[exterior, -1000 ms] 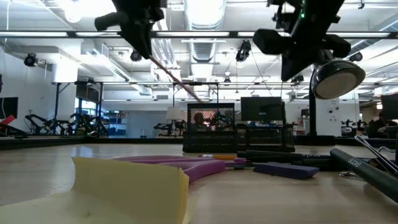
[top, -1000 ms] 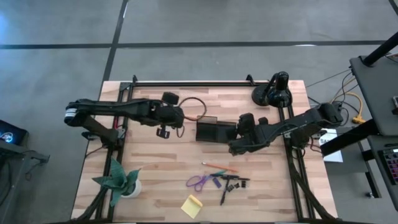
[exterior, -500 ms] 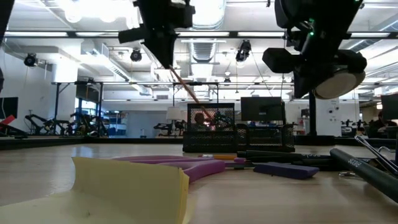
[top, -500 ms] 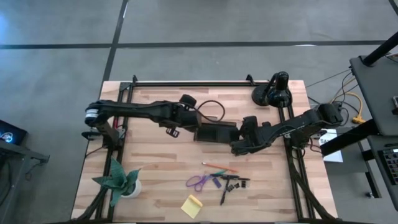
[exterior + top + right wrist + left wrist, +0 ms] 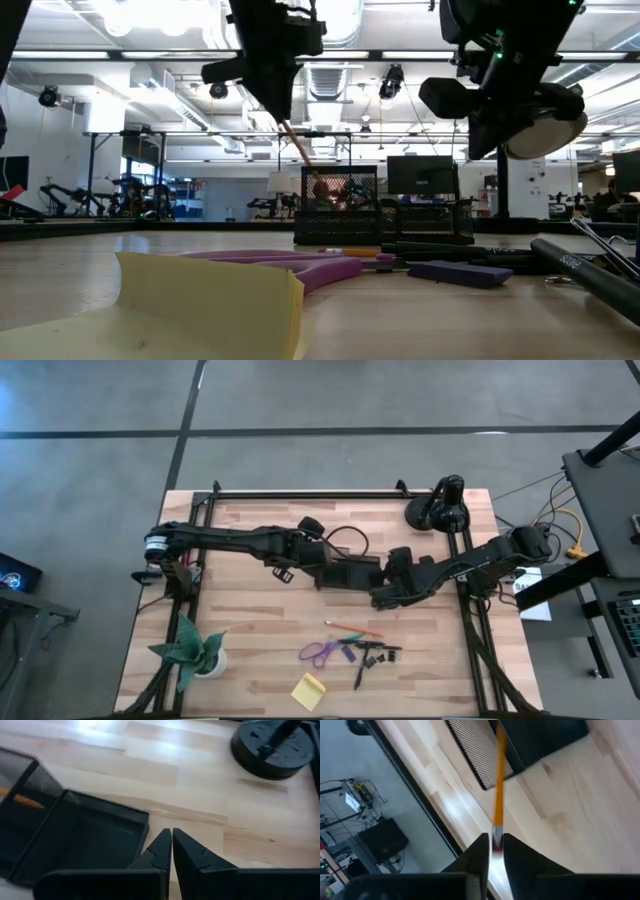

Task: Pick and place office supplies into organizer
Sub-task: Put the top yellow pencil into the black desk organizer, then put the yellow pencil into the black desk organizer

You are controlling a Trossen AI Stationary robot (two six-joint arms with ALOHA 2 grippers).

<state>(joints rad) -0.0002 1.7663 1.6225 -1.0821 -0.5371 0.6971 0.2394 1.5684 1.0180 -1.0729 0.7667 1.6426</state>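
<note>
Hanging over the organizer (image 5: 345, 571), the left gripper (image 5: 493, 851) is seen letting go of an orange pencil (image 5: 498, 790), its eraser end loose between the opening fingers, the tip slanting down into the mesh compartment. The right gripper (image 5: 171, 843) (fingers pressed together, nothing held) is poised just beside the organizer's tray end.

Bench surroundings, as I see them from the console.

Pale wood plank table (image 5: 250, 615) on a grey floor (image 5: 300, 400) crossed by dark lines. Green paper plant (image 5: 190, 650) in a white pot near the table's front left corner. Round black lamp base (image 5: 428, 515) at the back right; its disc also shows in my right wrist feed (image 5: 272, 742). Low camera looks into a lit hall with ceiling lights (image 5: 140, 12).
</note>
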